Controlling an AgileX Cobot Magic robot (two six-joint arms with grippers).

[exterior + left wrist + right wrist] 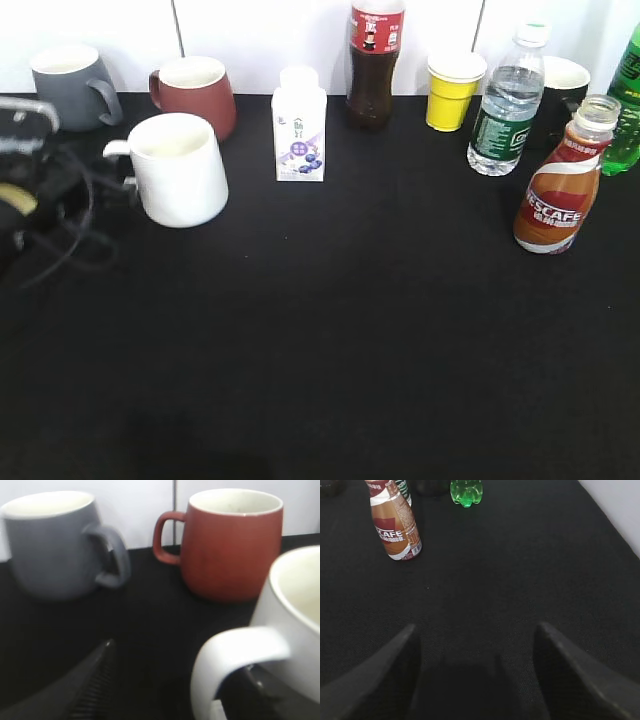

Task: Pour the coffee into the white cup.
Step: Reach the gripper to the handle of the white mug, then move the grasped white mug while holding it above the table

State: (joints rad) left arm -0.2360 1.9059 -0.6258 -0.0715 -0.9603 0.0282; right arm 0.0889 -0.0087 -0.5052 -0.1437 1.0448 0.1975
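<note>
The coffee bottle [558,196], brown with a swirled orange-red and white label and no cap, stands at the right of the black table. It also shows in the right wrist view [395,526], far ahead and to the left of my right gripper [477,630], which is open and empty. The white cup [182,168] stands at the left, its handle pointing left. My left gripper [178,656] is open at that handle [235,652]. One finger is left of the handle and the other shows through its loop. In the exterior view the left gripper [122,183] touches the handle.
A grey mug [72,86] and a red mug [196,92] stand behind the white cup. Along the back are a white carton [299,135], a cola bottle [372,62], a yellow paper cup [452,91], a water bottle [507,104], a dark mug [562,88] and a green bottle [624,105].
</note>
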